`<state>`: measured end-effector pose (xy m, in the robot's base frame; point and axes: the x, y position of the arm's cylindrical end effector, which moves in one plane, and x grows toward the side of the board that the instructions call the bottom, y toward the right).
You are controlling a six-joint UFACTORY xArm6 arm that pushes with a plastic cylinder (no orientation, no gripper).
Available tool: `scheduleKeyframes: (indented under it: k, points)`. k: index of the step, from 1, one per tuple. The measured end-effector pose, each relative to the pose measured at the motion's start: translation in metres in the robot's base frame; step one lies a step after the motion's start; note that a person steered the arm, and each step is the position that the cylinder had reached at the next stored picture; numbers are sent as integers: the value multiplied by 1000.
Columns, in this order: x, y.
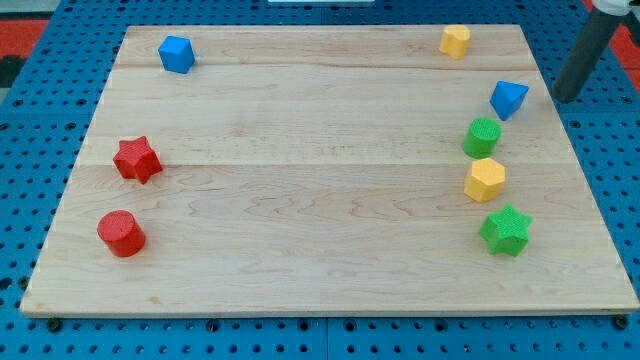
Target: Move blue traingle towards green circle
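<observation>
The blue triangle (508,98) lies near the board's right edge, in the upper part of the view. The green circle (482,136) sits just below and to the left of it, a small gap apart. My tip (566,98) is the lower end of the dark rod coming in from the view's top right. It stands to the right of the blue triangle, a short gap away, at about the board's right edge.
The wooden board (320,200) also holds a yellow hexagon (485,180) and a green star (505,230) below the green circle, a yellow block (455,41) at the top right, a blue cube (176,54) at the top left, and a red star (136,159) and red cylinder (121,233) at the left.
</observation>
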<state>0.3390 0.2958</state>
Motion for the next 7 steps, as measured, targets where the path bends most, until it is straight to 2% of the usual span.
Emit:
scheduleKeyframes:
  k: [3, 4, 5, 6, 7]
  points:
    - [-2, -19]
    - [22, -19]
    - [26, -24]
    - [-15, -22]
    - [-11, -59]
